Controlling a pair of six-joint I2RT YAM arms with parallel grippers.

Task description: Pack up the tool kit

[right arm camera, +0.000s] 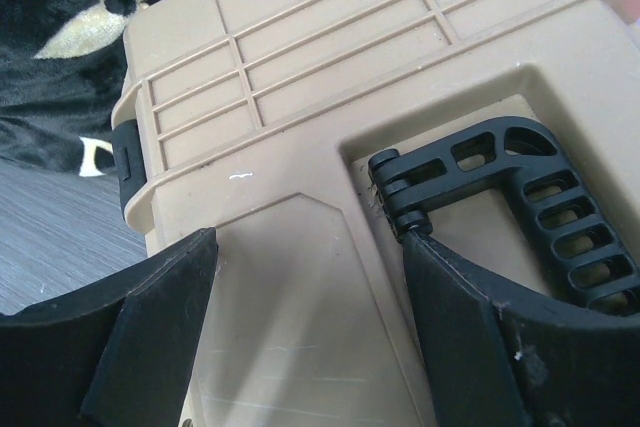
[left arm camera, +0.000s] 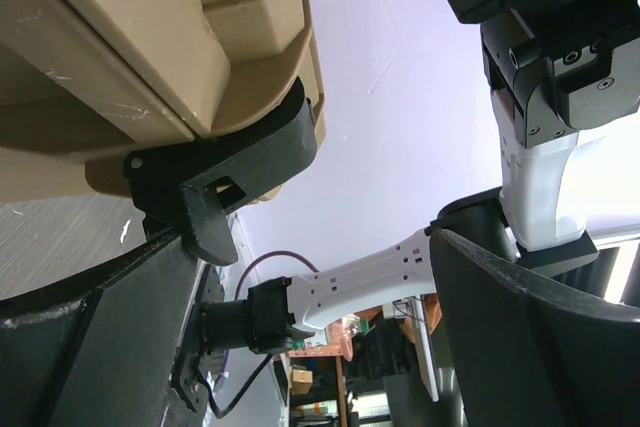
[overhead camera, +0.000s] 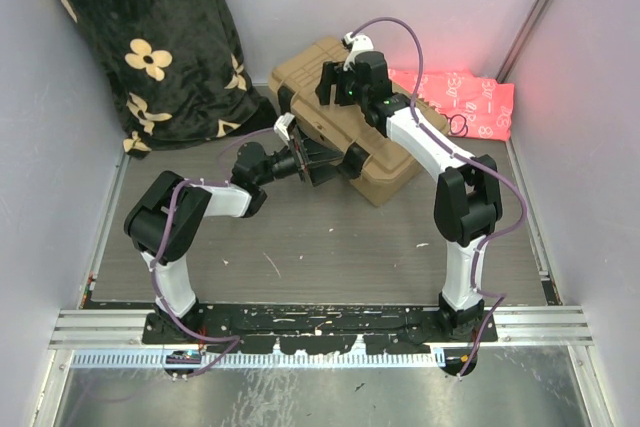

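Currently shut, at the far middle of the grey tabletop [overhead camera: 300, 237]: tan ribbed hard-plastic rectangular toolbox [overhead camera: 300, 82]. Left fingers [overhead camera: 322, 162] spread wide at its near-left side, beside a black latch [left arm camera: 220, 167]. Right fingers [overhead camera: 338, 87] apart over the lid, beside the black handle [right arm camera: 530, 187].

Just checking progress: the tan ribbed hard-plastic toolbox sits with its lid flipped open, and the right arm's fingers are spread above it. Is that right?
Not quite: the tan ribbed hard-plastic toolbox has its lid down, not flipped open, as the right wrist view shows. The right arm's fingers are indeed spread above it.
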